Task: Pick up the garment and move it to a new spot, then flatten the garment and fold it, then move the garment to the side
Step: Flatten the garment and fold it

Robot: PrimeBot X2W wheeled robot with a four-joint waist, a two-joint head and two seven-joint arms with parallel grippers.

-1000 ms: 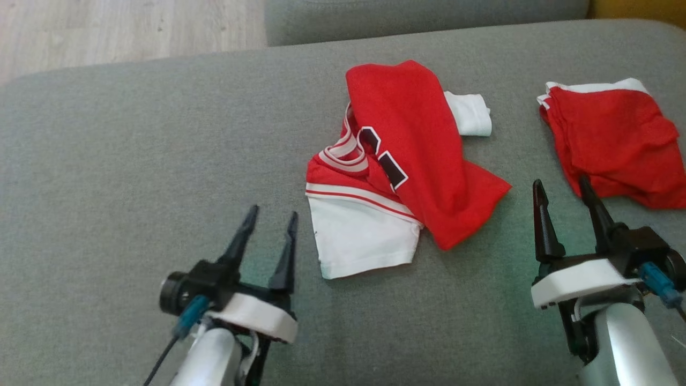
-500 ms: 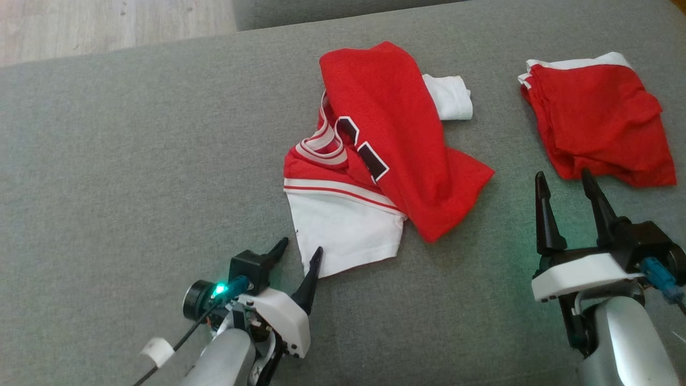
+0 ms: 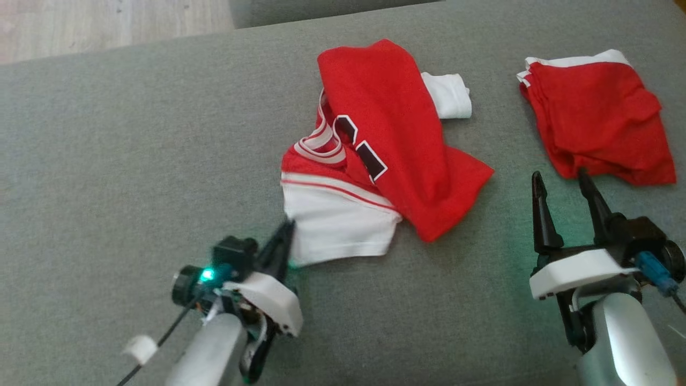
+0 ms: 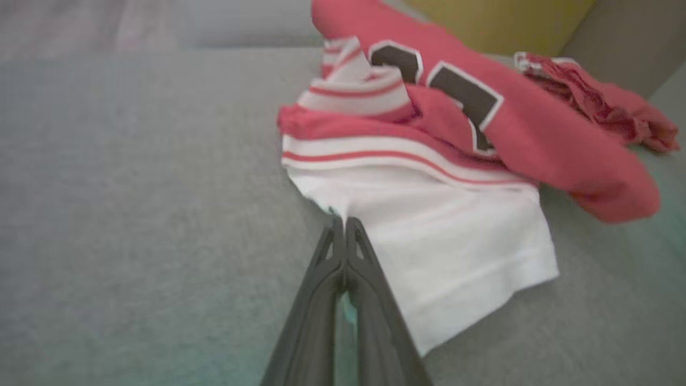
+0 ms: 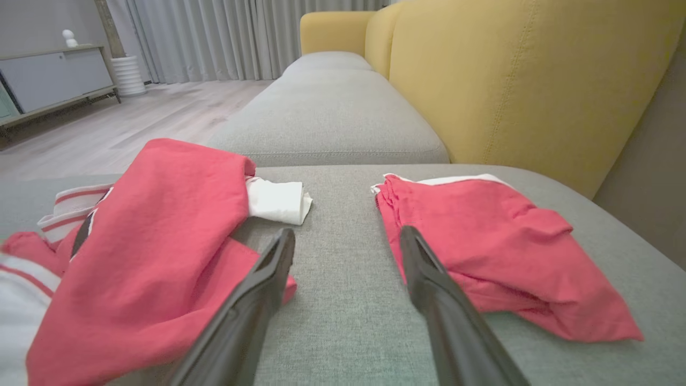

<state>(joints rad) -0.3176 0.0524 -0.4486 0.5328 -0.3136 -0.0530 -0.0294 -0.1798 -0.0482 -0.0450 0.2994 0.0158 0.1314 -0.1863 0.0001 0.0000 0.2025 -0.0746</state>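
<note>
Clearly the left gripper [image 3: 285,231] was nearer: fingers pinched shut on the garment [image 3: 391,139] at its near white sleeve edge. Garment lay crumpled mid-cushion [image 3: 134,161], long axis running away and rightward. Off its right side, the right gripper [image 3: 559,177] gaped empty.

On the sofa seat [image 3: 134,134] the jersey [image 3: 386,155] lies centrally, shorts [image 3: 595,118] to its right, left gripper [image 3: 288,228] at its near-left corner.
</note>
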